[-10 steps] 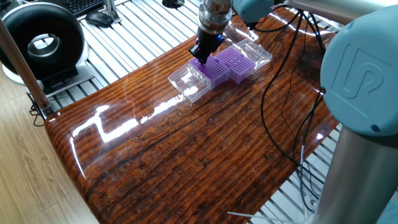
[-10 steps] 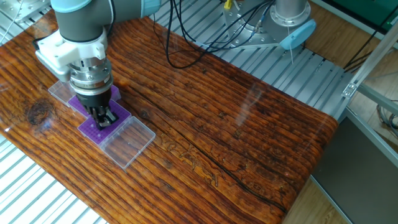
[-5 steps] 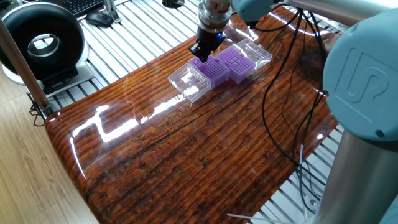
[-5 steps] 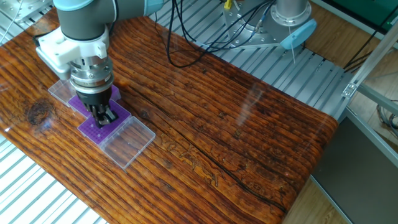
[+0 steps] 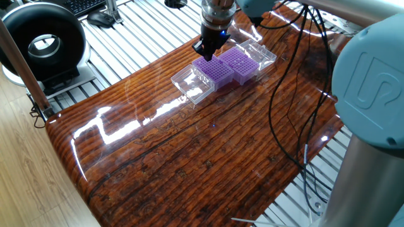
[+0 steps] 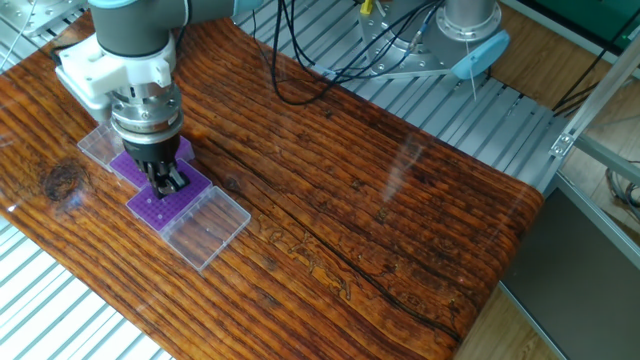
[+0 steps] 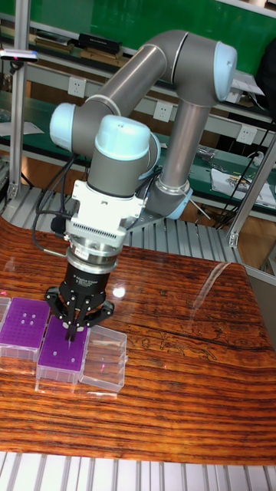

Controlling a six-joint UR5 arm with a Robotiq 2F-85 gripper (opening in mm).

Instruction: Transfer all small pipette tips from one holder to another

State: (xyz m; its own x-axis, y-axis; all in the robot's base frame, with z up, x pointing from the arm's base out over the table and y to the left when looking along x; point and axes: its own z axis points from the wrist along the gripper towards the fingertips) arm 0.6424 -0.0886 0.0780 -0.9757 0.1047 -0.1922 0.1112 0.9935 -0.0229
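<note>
Two purple grid racks lie side by side on the wooden table, each with a clear lid folded open. My gripper (image 5: 203, 50) (image 6: 170, 184) (image 7: 71, 333) hangs just above the rack (image 5: 214, 69) (image 6: 160, 208) (image 7: 61, 357) that lies beside the clear lid (image 6: 205, 228). Its fingers are pinched together, and a thin point sticks out below them, which looks like a small pipette tip. A few pale dots of small pipette tips (image 7: 25, 315) show in the other rack (image 7: 21, 326) (image 5: 241, 62). The arm partly hides that rack in the other fixed view.
Black cables (image 5: 284, 94) trail over the table's far side. A black round device (image 5: 41, 41) stands on the slatted metal bench beyond the table's edge. The arm's base (image 6: 468, 20) is mounted off the table, and a second clear lid (image 5: 260, 52) lies past the racks.
My gripper has risen a little straight up from the rack with its fingers still pinched. The racks and lids have not moved.
</note>
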